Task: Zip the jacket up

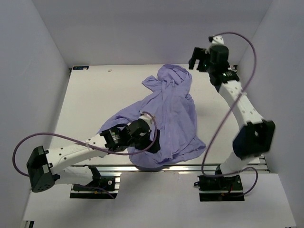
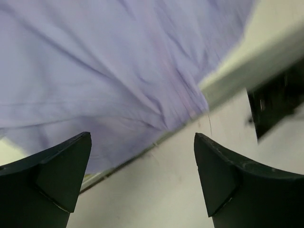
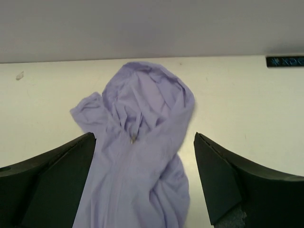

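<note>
1. Top view
   - The lavender jacket (image 1: 173, 114) is lying crumpled across the middle of the white table (image 1: 95, 99).
   - Its hood end is pointing to the far edge, and its wide lower part is reaching the near edge and drooping over it.
   - The left gripper (image 1: 147, 137) is hanging over the jacket's near left part, close to the table's front edge.
   - The right gripper (image 1: 194, 61) is hovering high at the far right, beside the hood end and apart from the cloth.
   - A purple cable (image 1: 228, 114) is looping along the right arm.

2. Left wrist view
   - The left gripper (image 2: 142, 142) is standing released, its two dark fingers (image 2: 57, 175) spread wide with nothing between them.
   - Blurred jacket (image 2: 118, 71) fabric is filling the upper left.
   - The cloth is draping over the pale table edge (image 2: 247, 71), which is running diagonally to the upper right.
   - The fingers are not touching the cloth here.

3. Right wrist view
   - The right gripper (image 3: 142, 147) is also spread wide and grasping nothing.
   - Its fingers (image 3: 223, 180) are framing the jacket (image 3: 137, 190) from above.
   - The hood (image 3: 147, 90) is lying nearest the far wall, rumpled and open.
   - A small pale zip pull (image 3: 133, 138) is sitting just below the hood opening.
   - Whether the zip beneath it is joined is too blurred to tell.
   - A dark label (image 3: 285, 61) is lying at the table's far right edge.
</note>
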You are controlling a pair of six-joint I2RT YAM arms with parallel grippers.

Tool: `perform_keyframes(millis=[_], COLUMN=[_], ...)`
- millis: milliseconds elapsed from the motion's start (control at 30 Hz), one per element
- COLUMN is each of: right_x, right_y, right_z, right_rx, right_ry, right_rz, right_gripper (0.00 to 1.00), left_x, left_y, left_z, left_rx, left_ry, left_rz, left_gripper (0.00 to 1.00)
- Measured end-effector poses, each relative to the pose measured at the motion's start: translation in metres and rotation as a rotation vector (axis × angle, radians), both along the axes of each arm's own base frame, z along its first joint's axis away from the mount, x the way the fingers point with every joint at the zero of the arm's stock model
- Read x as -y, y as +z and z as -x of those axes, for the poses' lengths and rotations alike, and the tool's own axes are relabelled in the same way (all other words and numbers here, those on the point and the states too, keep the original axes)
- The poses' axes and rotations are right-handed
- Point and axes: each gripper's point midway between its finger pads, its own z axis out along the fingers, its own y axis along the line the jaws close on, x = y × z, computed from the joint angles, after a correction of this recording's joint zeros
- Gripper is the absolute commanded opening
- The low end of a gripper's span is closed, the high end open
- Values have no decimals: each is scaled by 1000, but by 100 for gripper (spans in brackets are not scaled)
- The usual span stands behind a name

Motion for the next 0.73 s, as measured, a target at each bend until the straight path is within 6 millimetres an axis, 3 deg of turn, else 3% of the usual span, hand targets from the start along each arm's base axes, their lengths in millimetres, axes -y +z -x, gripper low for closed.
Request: perform_keyframes(millis=[33, 67, 167, 300, 400, 500, 600, 733], right_x=[4, 12, 25, 42, 56, 70, 81, 88], right_y=[2, 6, -12, -61, -79, -75, -68, -75], right_z=[13, 44, 100, 165, 205, 228, 237, 243], right_rx=[-9, -17, -77, -195, -223, -196, -174, -203], right_ry=[-13, -27, -60, -105, -141, -187, -238, -274], right_rz=[-12, -25, -54, -73, -72, -66, -64, -48], right_gripper=[89, 89, 89, 90, 89, 89, 90, 90], left_x=[-8, -15, -47, -129, -176, -198, -212, -224], left_y=[9, 17, 35, 35, 38, 55, 67, 64], left_z=[-12, -24, -64, -121, -140, -150, -159, -162], left_rx=[21, 36, 64, 48, 44, 55, 67, 45], left_ry=[77, 148, 366, 714, 883, 959, 1004, 1030], left_rz=[-9, -16, -22, -65, -86, -60, -39, -44], left_gripper=[98, 98, 98, 98, 98, 98, 98, 98])
